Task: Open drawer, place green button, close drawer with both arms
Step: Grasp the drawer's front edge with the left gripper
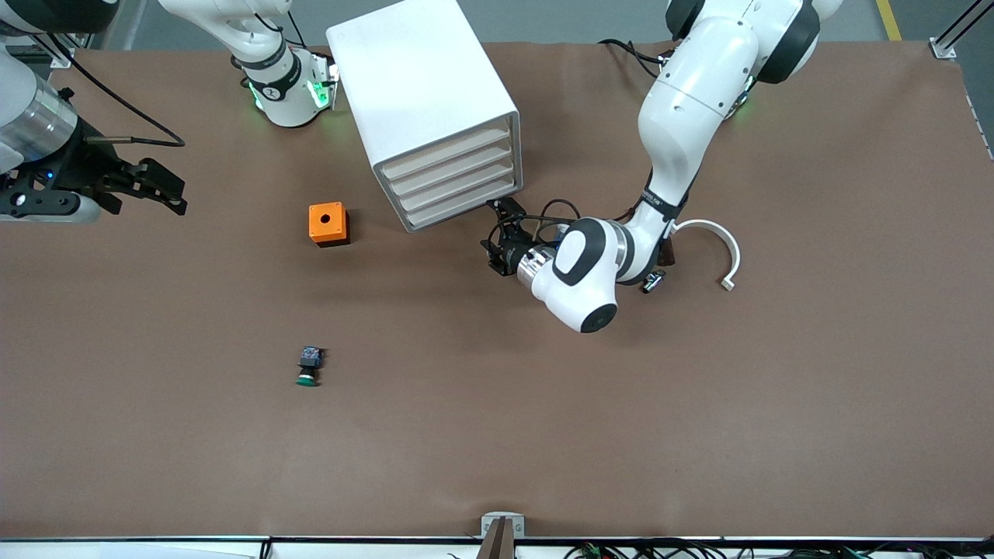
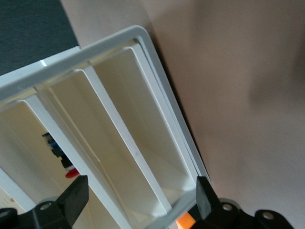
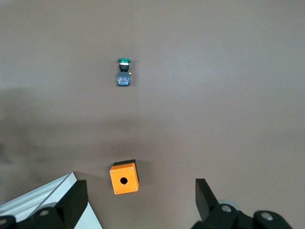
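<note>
Just ahead of my left hand (image 1: 497, 233), open and empty, stands the drawer cabinet (image 1: 435, 116); I should square up first. My right hand (image 1: 155, 190) waits open, holding nothing, well apart from the button (image 1: 309, 366) on the worktop (image 1: 699, 427).

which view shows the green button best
The right wrist view: the green button lies in the open on the table, cap and blue-black body both clear. The front view shows it too, but smaller, nearer the camera than the orange box. The left wrist view shows the drawer unit, but not the green button.
</note>
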Controlling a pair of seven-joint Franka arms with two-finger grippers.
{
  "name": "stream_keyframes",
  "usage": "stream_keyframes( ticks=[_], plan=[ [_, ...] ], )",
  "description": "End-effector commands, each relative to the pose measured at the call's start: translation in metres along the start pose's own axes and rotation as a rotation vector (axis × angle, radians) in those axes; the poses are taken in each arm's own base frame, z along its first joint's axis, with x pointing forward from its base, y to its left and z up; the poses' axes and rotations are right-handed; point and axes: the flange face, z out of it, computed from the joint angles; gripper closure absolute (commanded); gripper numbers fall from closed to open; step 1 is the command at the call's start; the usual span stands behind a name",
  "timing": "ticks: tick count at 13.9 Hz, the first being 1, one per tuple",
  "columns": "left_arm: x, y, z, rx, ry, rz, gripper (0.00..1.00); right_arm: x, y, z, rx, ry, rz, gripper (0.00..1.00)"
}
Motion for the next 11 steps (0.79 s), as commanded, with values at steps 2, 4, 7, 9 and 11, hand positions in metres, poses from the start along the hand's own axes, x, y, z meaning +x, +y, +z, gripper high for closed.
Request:
stream_keyframes(
  ticks=[2, 4, 7, 9, 11],
  plan=[
    [0.006, 0.008, 0.018, 0.144, -0.030, -0.120, 0.01, -0.007, 0.003, -0.005, -0.003, 0.006, 0.002, 0.00],
    [0.007, 0.005, 0.023, 0.196, -0.040, -0.138, 0.01, -0.007, 0.003, -0.005, -0.003, 0.005, 0.002, 0.00],
    [0.024, 0.022, 0.031, 0.232, -0.048, -0.247, 0.01, -0.007, 0.003, -0.005, -0.005, 0.005, 0.002, 0.00],
    [0.031, 0.031, 0.035, 0.264, -0.081, -0.293, 0.01, -0.007, 0.003, -0.005, -0.005, 0.007, 0.002, 0.00],
    [0.039, 0.036, 0.045, 0.311, -0.080, -0.343, 0.01, -0.007, 0.003, -0.005, -0.004, 0.008, 0.002, 0.00]
  ],
)
